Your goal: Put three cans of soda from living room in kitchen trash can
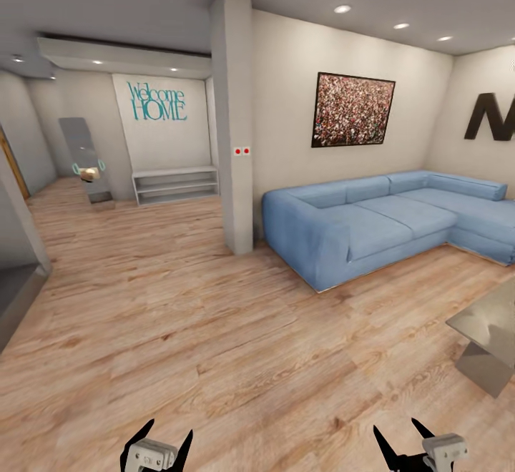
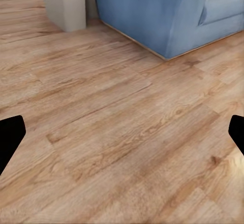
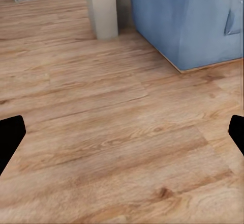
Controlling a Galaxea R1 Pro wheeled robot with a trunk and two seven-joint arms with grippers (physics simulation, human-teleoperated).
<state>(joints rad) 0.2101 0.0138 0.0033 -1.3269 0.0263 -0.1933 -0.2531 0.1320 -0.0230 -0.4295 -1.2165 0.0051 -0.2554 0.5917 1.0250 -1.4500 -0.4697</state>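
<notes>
Wood floor point(image 1: 214, 343) ahead, sofa point(image 1: 372, 222) right; both tools, left point(image 1: 156, 447) and right point(image 1: 411, 443), spread open and empty; judged best to steer toward glass worktop point(image 1: 490, 329), seeking cans.

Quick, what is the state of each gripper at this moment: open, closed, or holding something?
Left gripper: open, black fingers spread, holding nothing.
Right gripper: open, black fingers spread, holding nothing.

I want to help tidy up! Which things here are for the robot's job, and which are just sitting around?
For the job: left gripper, open; right gripper, open; the living room floor.

Just there: blue sofa, glass coffee table, picture, pillar, shelf.
</notes>
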